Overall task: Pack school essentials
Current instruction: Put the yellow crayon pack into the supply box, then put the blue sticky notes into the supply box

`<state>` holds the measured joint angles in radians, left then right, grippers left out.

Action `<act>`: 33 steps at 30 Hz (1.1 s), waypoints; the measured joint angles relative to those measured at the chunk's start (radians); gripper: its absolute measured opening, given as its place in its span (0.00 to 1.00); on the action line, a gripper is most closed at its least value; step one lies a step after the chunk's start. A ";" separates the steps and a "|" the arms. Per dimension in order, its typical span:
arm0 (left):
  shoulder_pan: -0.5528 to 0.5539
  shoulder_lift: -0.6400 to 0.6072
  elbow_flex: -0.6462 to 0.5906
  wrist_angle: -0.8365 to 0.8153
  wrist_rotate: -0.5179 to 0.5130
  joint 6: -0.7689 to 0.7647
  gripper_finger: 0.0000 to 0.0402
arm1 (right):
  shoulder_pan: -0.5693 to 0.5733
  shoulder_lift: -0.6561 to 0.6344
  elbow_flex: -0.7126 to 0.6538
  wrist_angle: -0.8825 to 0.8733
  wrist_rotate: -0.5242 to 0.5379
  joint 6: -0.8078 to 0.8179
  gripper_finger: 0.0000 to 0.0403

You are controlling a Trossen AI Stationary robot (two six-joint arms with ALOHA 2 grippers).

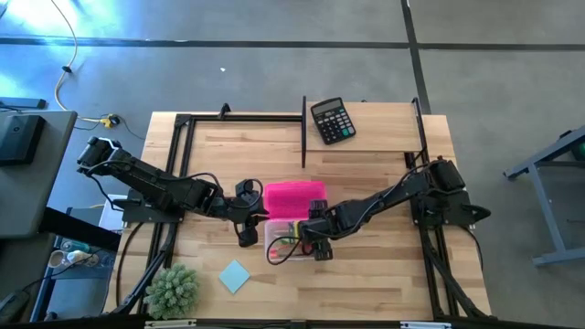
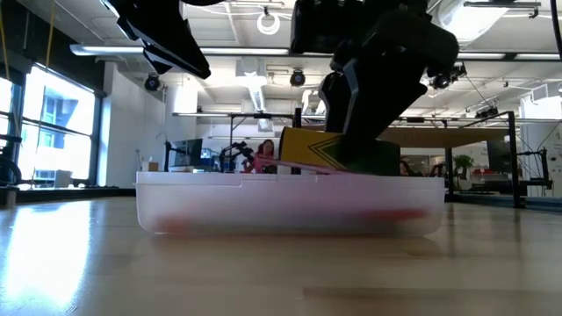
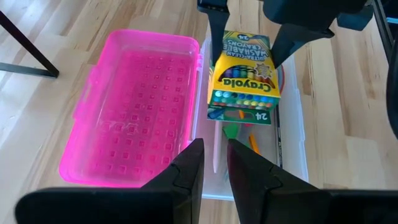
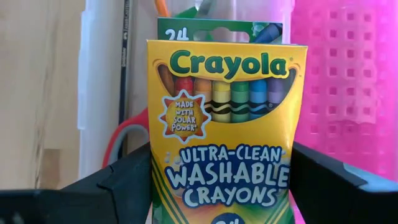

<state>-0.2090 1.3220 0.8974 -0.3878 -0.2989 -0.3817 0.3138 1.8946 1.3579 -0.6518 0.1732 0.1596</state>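
Observation:
A yellow-green crayon box [image 3: 242, 81] sits in my right gripper [image 4: 221, 186], tilted over the clear case [image 1: 297, 242], also seen in the low view [image 2: 290, 206]. Inside the case lie the pale wooden stick [image 3: 217, 149], the orange pencil [image 3: 254, 143], the green eraser [image 3: 231, 130] and the red-handled scissors [image 4: 121, 137]. The pink lid [image 3: 137, 106] lies open on the case's far side. My left gripper [image 3: 215, 165] is shut and touches nothing; it hovers at the case's left end. The light blue notepad [image 1: 235, 276] lies flat near the table's front edge. My right gripper pinches the crayon box between its two fingers [image 4: 127, 180], one on each narrow side [image 4: 154, 186], at the end away from the "24" flap. The fingers come from above, slanting in from the table's right. The box is tilted, flap end [image 3: 241, 115] highest, over the case's contents.
The black calculator [image 1: 332, 121] lies near the far edge. The fuzzy green plant [image 1: 172, 291] stands at the near left corner. Black frame bars [image 1: 303, 132] run across the far half of the table. Bare wood shows right of the case.

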 joint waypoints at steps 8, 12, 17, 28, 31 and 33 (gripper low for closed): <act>0.000 0.000 0.000 0.001 0.000 0.000 0.16 | 0.000 0.000 0.000 -0.001 -0.031 0.016 0.75; 0.000 0.000 0.000 0.001 0.000 0.000 0.16 | 0.000 0.000 0.000 -0.002 -0.047 0.016 0.75; 0.000 0.000 0.000 0.001 0.000 0.000 0.16 | 0.000 0.000 0.000 -0.001 -0.051 0.016 0.79; 0.000 0.000 0.000 0.001 0.000 0.000 0.16 | 0.000 0.000 0.000 0.008 -0.027 0.015 0.95; 0.000 0.000 0.000 0.001 0.000 0.000 0.16 | 0.000 0.000 0.000 0.006 -0.026 0.015 0.98; 0.000 0.000 0.000 0.001 0.000 0.000 0.16 | 0.000 0.000 0.002 0.005 -0.026 0.015 0.99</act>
<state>-0.2092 1.3220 0.8974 -0.3866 -0.2989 -0.3817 0.3138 1.8946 1.3594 -0.6464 0.1474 0.1749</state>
